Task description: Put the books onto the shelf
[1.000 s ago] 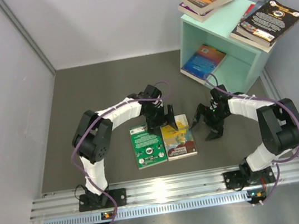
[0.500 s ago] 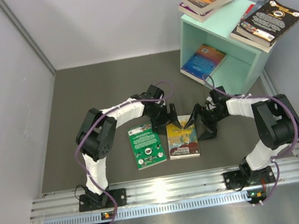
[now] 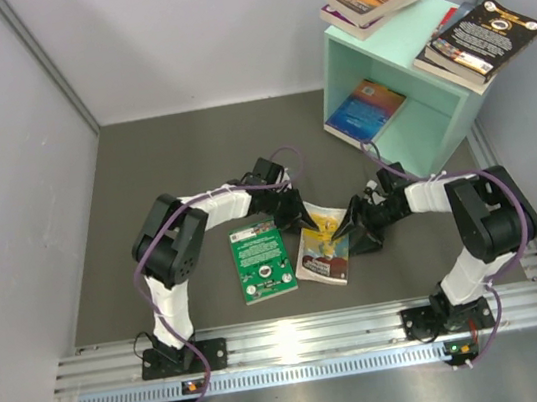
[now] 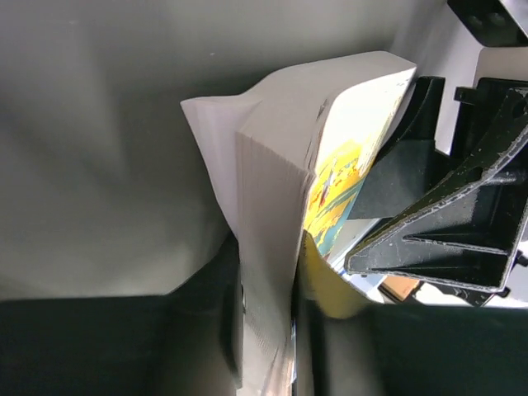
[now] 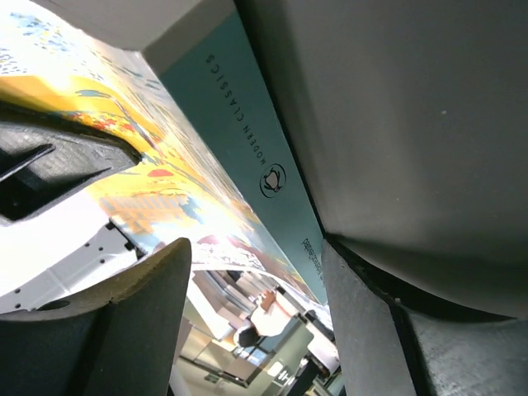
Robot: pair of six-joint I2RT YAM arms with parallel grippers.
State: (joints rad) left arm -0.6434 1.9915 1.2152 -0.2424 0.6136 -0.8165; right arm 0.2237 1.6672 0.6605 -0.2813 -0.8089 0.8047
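Our left end effector [image 3: 304, 220] has just clamped the yellow book [image 3: 323, 251], tilting it off the tabletop [image 3: 172, 165] for lifting; the right end effector [image 3: 353, 222] is not gripping it yet.

The yellow book [image 5: 177, 177] bore "MODERN CLASSICS" on its teal spine — a small round emblem just below the words.

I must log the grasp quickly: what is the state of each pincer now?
Left pincer: closed on the yellow paperback book.
Right pincer: fingers on either side of the same book; part open, not gripping it yet.
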